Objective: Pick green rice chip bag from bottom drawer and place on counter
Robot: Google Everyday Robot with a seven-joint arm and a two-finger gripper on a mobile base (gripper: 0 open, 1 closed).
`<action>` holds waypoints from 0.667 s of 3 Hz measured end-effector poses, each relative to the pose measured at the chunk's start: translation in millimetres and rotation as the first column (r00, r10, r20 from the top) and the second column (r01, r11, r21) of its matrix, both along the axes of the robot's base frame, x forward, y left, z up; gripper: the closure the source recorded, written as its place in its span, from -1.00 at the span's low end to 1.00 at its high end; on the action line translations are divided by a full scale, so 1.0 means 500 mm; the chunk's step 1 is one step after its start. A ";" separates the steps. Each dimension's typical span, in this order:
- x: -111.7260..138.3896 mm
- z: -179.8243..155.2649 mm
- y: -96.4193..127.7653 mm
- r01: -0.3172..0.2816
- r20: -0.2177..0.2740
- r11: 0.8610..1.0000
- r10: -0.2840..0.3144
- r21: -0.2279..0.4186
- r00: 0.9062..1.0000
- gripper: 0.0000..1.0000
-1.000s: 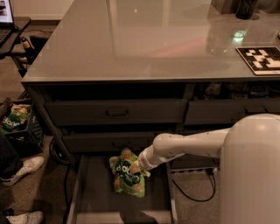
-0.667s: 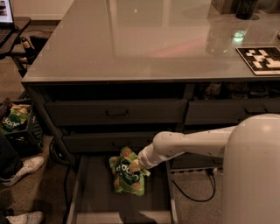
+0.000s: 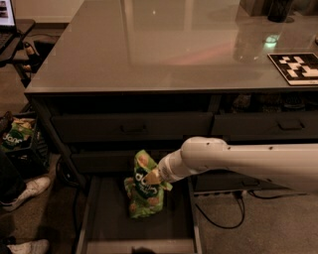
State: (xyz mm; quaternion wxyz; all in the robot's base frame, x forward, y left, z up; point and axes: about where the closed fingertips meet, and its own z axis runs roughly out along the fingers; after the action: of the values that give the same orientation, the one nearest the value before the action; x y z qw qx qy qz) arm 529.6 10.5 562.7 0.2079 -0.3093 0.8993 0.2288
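Gripper [image 3: 152, 176]: I see it low over the open bottom drawer [image 3: 107, 218], at the tip of the white arm [image 3: 238, 161] that reaches in from the right of the view. Its fingers are clamped on the upper middle of the green rice chip bag [image 3: 144, 197].
Green rice chip bag: it hangs upright and crumpled in the grip, inside the drawer's outline. I cannot tell whether its lower end touches the drawer floor.
Bottom drawer: it is pulled out toward me, and its dark floor shows on both sides of the bag.
Shoes [image 3: 29, 190]: two white ones sit on the carpet left of the drawer.
Cable [image 3: 218, 223]: a black loop lies on the carpet right of the drawer, below the arm.
Crate [image 3: 22, 156]: it is dark, stands at the far left, and holds another green bag [image 3: 16, 134] of the same kind, well apart from the drawer.
Handled drawer fronts [image 3: 134, 128]: both are closed, above the open drawer and just under the counter [image 3: 159, 49].
Counter: a wide, glossy grey slab with strong reflections.
Marker board [image 3: 295, 67]: a black-and-white patterned square lying flat on the counter's right side.
Far edge: I see a dark object [image 3: 278, 9] at the back right, with a green glow [image 3: 271, 39] on the surface just in front of it.
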 end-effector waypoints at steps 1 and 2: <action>0.003 0.109 0.001 -0.005 0.092 1.000 0.006 -0.010 0.996 1.00; 0.005 0.125 0.001 -0.006 0.107 1.000 0.007 -0.013 0.994 1.00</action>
State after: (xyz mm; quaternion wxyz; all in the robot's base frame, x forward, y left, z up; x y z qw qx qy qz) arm 532.3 11.1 625.2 0.2531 -0.3253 0.8873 0.2069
